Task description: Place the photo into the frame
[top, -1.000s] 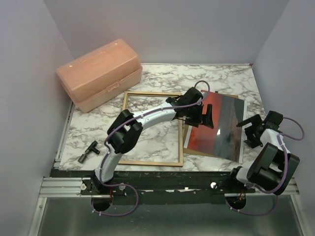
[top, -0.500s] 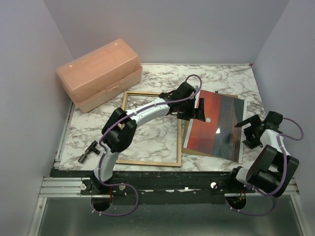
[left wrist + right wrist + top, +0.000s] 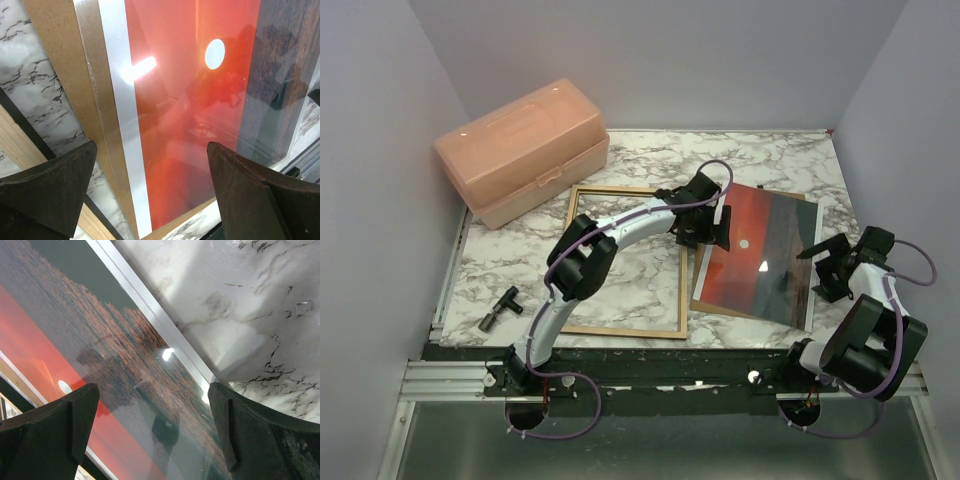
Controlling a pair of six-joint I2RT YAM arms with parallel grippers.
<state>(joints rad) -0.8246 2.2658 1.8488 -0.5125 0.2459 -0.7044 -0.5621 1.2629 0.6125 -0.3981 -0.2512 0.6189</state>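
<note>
Pink plastic box sits far left on marble table. Small black T-shaped fitting lies near the left front edge.

Left gripper spread wide; right gripper likewise.

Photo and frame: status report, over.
Left gripper open, over photo's left edge. Right gripper open, over its right edge. Photo face up on backing board, beside frame, not in it. Frame empty, tan side up.
</note>
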